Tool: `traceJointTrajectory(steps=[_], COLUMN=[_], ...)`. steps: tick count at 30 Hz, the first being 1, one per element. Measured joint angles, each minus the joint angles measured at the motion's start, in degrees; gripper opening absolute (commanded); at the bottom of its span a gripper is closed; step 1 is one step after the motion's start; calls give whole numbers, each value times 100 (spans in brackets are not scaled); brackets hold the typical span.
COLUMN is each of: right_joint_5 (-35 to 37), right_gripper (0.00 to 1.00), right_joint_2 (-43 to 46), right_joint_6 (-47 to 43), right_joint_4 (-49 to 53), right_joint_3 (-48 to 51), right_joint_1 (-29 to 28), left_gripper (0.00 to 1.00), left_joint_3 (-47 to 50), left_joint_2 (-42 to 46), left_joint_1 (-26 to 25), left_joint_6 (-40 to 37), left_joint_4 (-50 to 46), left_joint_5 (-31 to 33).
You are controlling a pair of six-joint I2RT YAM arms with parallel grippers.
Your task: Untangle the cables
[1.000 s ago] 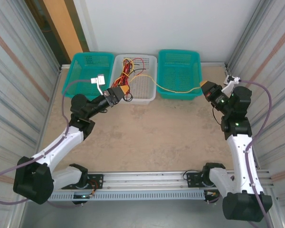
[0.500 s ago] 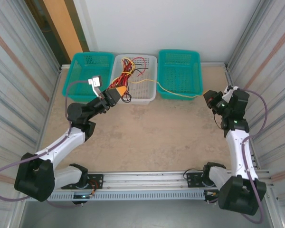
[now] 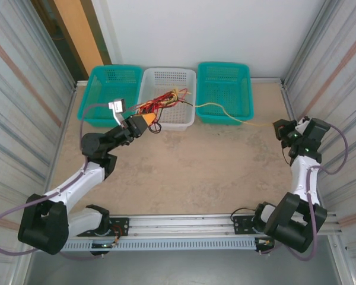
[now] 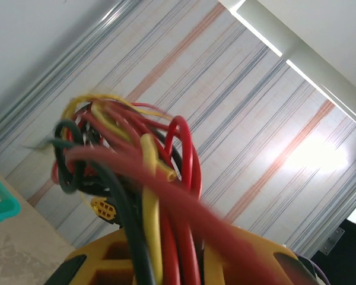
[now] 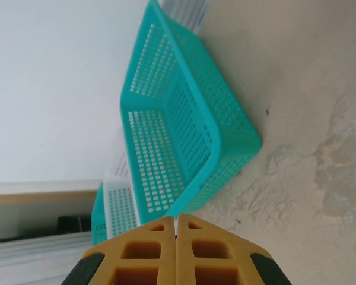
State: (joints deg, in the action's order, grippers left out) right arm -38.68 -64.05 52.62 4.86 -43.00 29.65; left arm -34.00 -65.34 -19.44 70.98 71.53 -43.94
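Beige tabletop [image 3: 196,166] is stretching between corrugated metal walls [image 3: 24,107], and red, black and yellow cables [image 3: 160,102] [image 4: 160,196] are bunching over the near left rim of the white basket [image 3: 169,69]. The left gripper [image 3: 147,122] [image 4: 166,261] is clamping them between its orange fingers [image 4: 101,261]. One yellow cable [image 3: 249,123] is running right past the right teal basket [image 3: 224,64] to the right gripper [image 3: 280,127] [image 5: 177,228], which is pinching it tight.

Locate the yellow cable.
Top view, right side: yellow cable runs from the tangle above the white basket, past the right teal basket, to the right gripper.
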Motion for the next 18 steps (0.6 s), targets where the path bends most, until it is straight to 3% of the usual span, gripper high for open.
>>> traceJointTrajectory(steps=[5,11,18], right_joint_5=[-63,-232,-83], right_gripper=[0,0,0], right_joint_2=[7,120,380], right_joint_6=[-66,116,-33], right_joint_4=[168,50,647], right_joint_3=[-238,-407,-1556], right_joint_1=[490,557,835], left_gripper=[0,0,0], left_joint_3=[125,308,909], left_joint_2=[179,192,380], left_joint_1=[396,413,872], left_joint_6=[2,-79,-155], left_joint_4=[295,341,111], left_joint_5=[109,-70,-280])
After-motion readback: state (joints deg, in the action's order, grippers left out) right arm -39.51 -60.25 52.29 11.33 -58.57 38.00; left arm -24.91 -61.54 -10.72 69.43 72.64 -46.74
